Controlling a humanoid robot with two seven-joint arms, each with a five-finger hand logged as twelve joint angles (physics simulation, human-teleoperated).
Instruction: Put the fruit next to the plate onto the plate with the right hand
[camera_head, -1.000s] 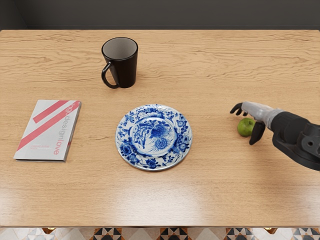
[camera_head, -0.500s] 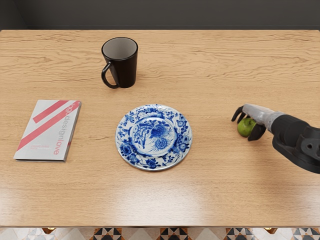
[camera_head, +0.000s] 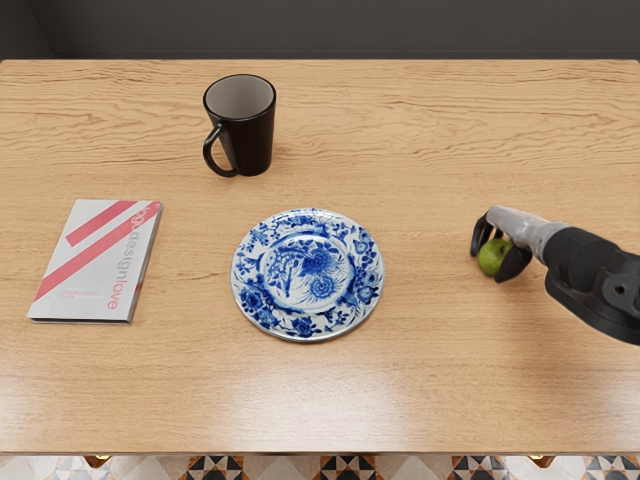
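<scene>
A small green fruit (camera_head: 491, 257) lies on the wooden table to the right of the blue-and-white patterned plate (camera_head: 308, 273). My right hand (camera_head: 497, 250) reaches in from the right edge, and its dark fingers (camera_head: 480, 236) curl around the fruit from above and from the near side. The hand is shut on the fruit, which still sits at table level. Part of the fruit is hidden by the fingers. Nothing lies on the plate. No left arm shows.
A black mug (camera_head: 241, 125) stands behind the plate, its handle toward the left. A white book with red stripes (camera_head: 98, 259) lies at the left. The table's front edge runs along the bottom of the view.
The right hand's fingers were spread over the fruit a second ago; they have since closed around it. The fruit and the other objects stay where they were.
</scene>
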